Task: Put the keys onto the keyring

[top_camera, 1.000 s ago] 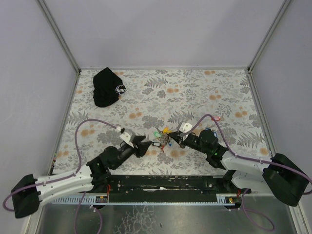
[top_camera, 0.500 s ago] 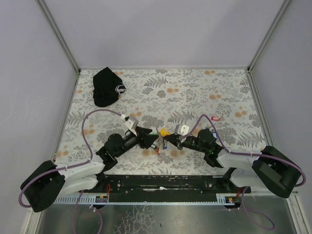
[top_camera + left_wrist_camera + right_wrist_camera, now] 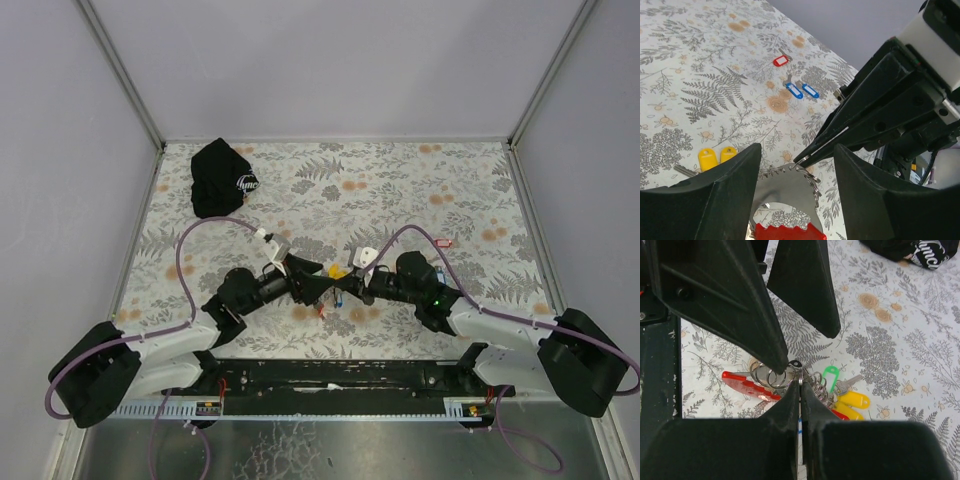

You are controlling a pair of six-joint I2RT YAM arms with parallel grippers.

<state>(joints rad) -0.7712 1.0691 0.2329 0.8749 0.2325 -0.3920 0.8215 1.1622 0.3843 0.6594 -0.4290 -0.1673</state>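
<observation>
The keyring (image 3: 800,373) is a thin wire ring, and my right gripper (image 3: 800,385) is shut on it. It joins a flat metal plate (image 3: 785,187) with a red plastic piece (image 3: 790,232). On the far side of the ring hang keys with a green tag (image 3: 830,375) and yellow tags (image 3: 854,400). My left gripper (image 3: 797,150) is open, its fingers standing either side of the plate. Two blue-tagged keys (image 3: 801,92) and a red-tagged key (image 3: 780,60) lie loose on the cloth. From above, both grippers (image 3: 312,283) (image 3: 348,286) meet at the bunch.
A black cap with a white logo (image 3: 222,178) lies at the back left of the floral cloth. Grey walls enclose the table on three sides. A lone red tag (image 3: 443,241) lies behind the right arm.
My left arm has swung right and forward until its tips reach the bunch, and its jaws have spread wider. The right gripper has shifted slightly left, still pinching the ring.
</observation>
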